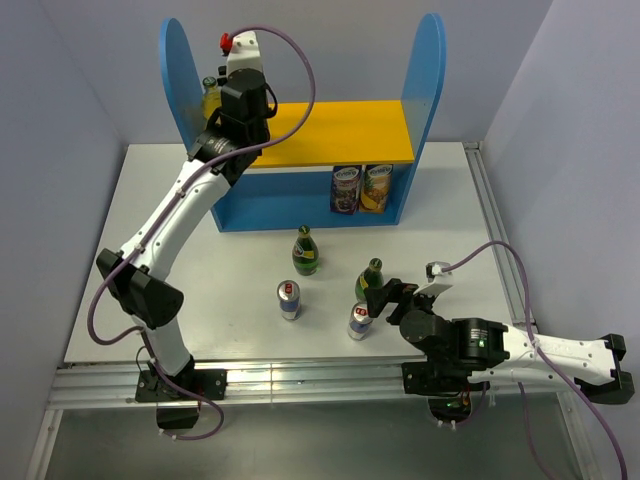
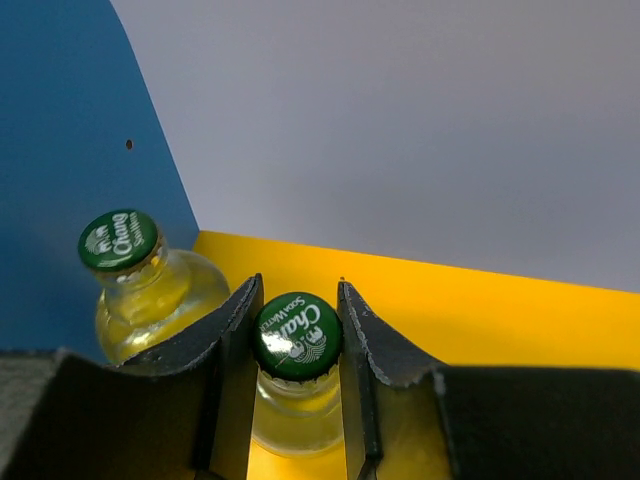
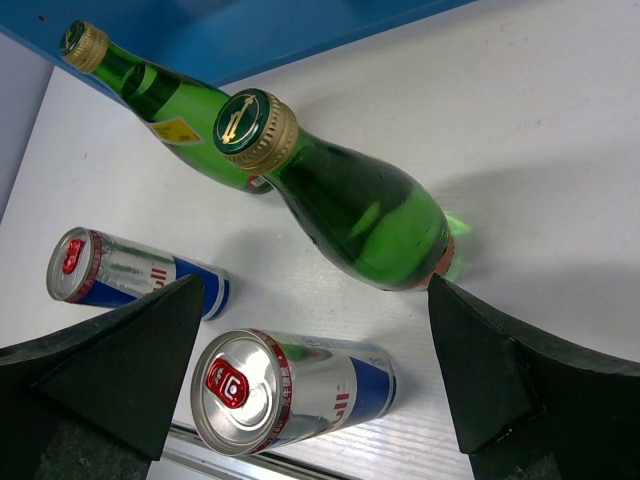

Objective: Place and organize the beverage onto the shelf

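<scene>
Right gripper [image 3: 312,300]: low over the near part of the table [image 1: 450,220], spread wide and holding nothing.
Near can [image 3: 290,390]: blue-silver, upright on the table, right below the open fingers and closest to them.
Near green bottle [image 3: 350,200]: upright just behind the near can, ungripped.
Second can [image 1: 289,299]: upright, off to the left, apart from that pair.
Second green bottle [image 1: 305,252]: upright between the second can and the front of the shelf.
Shelf [image 1: 430,70]: at the far side of the table. Its lower tier shows only two fruit-printed containers [image 1: 361,188] at the right end.
Left gripper [image 2: 297,295]: over the left end of the yellow upper board [image 1: 350,135], clenched on the green cap of a pale-yellow bottle, one finger against each side.
Held pale-yellow bottle [image 2: 295,410]: upright over the yellow board. Its base is hidden, so whether it rests on the board cannot be told.
Other pale-yellow bottle [image 2: 150,290]: just beside the held one, against the blue side panel, free of any gripper and apparently standing on the board.
Done: three drinks look shelved, and a fourth is at its spot but not released.
Left: letting go of that bottle, then shelving the two green bottles and two cans, probably grouped by kind. By that count the job is about half done.
</scene>
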Controlling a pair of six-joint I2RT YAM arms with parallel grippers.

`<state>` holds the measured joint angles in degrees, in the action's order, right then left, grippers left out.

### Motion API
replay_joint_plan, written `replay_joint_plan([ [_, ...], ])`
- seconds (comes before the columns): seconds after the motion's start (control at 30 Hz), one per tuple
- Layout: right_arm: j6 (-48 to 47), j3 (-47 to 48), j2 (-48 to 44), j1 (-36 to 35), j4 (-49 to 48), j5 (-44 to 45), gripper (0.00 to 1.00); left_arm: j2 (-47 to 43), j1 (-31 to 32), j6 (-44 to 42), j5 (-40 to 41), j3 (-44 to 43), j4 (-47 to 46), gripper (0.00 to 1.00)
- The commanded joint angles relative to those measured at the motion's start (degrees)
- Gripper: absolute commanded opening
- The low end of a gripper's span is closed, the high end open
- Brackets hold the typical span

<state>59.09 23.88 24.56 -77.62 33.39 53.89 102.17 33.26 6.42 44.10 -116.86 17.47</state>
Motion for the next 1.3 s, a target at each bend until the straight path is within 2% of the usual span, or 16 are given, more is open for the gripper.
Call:
replay_joint_plan([
  [0.0,0.76,-0.24,-0.04,0.02,-1.40,1.22,1.00,0.48,-1.00,-1.32,-1.82,-3.73,-4.73,0.00],
  [0.13,1.03,-0.06,0.32,0.02,-1.13,1.39,1.00,1.28,-1.35,-0.88,-1.56,-3.64,-4.64,0.03],
  [0.23,1.11,-0.06,0.40,0.02,-1.04,1.39,1.00,0.49,-1.35,-0.35,-1.47,-1.80,-5.61,0.18],
  [0.27,1.11,0.03,0.40,0.02,-1.04,1.39,1.00,-0.21,-1.35,-0.18,-1.56,-1.27,-5.78,0.38],
  [0.4,1.29,-0.06,0.40,0.02,-0.95,1.39,1.00,-1.18,-1.26,0.35,-1.91,-0.91,-4.74,0.81],
  [0.43,1.38,0.03,0.32,0.02,-0.87,1.48,1.00,-1.27,-1.35,0.27,-2.00,-1.44,-4.21,0.96],
  [0.47,1.38,0.03,0.49,0.02,-0.87,1.57,1.00,-1.45,-1.26,0.18,-2.00,-1.44,-4.20,0.99],
  [0.73,1.82,0.38,1.55,0.02,-0.52,1.83,1.00,-8.29,0.84,0.35,-2.61,4.26,-4.21,0.99],
  [0.9,2.26,0.55,1.99,0.02,-0.25,2.01,1.00,-14.09,7.77,-0.53,0.36,8.30,-1.57,0.99],
  [1.0,2.43,0.55,1.90,0.02,-0.08,2.19,1.00,-20.85,14.01,1.57,1.78,17.08,-0.69,0.99],
  [1.13,2.35,0.55,1.90,0.10,-0.08,2.19,1.00,-31.21,19.12,9.92,-0.32,35.53,0.46,0.99],
  [1.27,2.17,0.64,2.34,0.02,-0.08,2.36,1.00,-37.56,23.33,17.03,-3.92,52.49,-5.33,0.99],
])
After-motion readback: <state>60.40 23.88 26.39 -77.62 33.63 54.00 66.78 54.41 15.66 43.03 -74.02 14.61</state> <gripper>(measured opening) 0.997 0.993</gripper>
